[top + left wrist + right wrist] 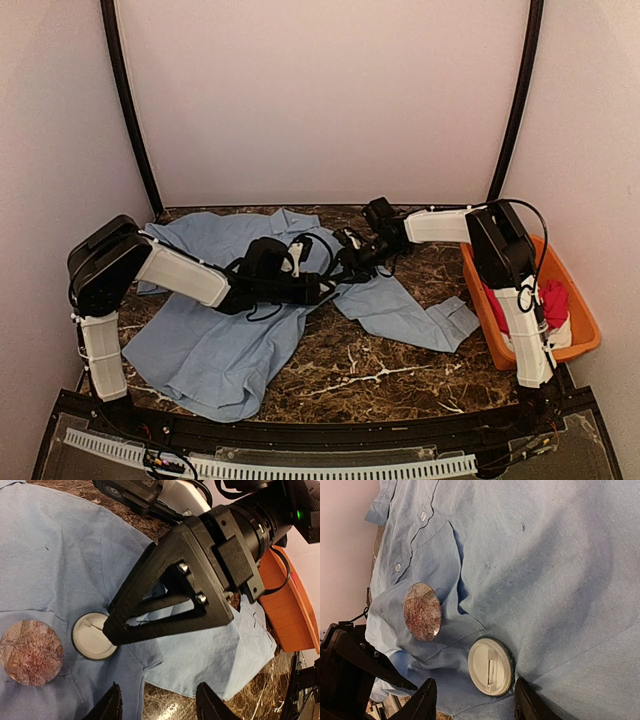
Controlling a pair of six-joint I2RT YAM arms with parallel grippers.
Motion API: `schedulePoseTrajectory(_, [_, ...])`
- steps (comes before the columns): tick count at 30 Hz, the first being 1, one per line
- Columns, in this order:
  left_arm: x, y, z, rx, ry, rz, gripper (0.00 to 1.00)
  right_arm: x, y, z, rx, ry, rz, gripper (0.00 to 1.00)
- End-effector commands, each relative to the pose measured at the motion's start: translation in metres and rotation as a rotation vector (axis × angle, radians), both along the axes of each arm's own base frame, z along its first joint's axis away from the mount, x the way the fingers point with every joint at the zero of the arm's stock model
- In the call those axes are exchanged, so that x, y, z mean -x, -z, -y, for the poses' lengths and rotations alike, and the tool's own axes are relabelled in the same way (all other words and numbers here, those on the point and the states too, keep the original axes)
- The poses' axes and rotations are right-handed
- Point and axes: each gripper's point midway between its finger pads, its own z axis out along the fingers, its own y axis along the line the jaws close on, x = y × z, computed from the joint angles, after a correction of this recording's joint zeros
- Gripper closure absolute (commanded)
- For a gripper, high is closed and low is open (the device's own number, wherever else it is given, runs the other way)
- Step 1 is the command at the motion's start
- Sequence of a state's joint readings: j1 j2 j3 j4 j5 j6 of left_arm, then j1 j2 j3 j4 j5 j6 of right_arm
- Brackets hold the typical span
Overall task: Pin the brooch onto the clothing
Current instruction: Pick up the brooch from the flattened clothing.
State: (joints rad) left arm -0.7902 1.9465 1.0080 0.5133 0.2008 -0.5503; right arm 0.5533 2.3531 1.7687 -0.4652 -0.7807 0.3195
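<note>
The right claw (474,692), spread apart, is hovering just below the brooch (490,666) lying back-up on the shirt (560,570) at lower centre, its pin running up-down. The left claw (160,695), also apart, is sitting farther off.

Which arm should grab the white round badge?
Right, probably. The right claw is open right at the white round badge, pin-side up on the light blue shirt; the left claw hangs farther back.

No text, label, brand or number can be read anywhere.
</note>
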Motion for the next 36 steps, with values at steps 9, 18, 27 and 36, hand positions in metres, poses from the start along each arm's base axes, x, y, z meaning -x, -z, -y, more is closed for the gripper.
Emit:
schedulePoseTrajectory(9, [-0.014,0.026,0.0,-0.083,-0.105,-0.119,0.71,0.001,0.023,0.013,0.008,0.035,-0.068,0.51])
schedulePoseTrajectory(18, [-0.012,0.052,-0.014,-0.157,-0.172,-0.195,0.88,-0.005,0.016,0.016,-0.015,0.05,-0.066,0.51])
schedulePoseTrajectory(27, [-0.025,0.068,-0.016,-0.208,-0.22,-0.204,0.94,-0.003,0.016,0.013,-0.03,0.045,-0.077,0.53])
schedulePoseTrajectory(36, [-0.03,0.083,-0.007,-0.216,-0.214,-0.243,0.98,0.002,0.014,0.005,-0.05,0.027,-0.092,0.53])
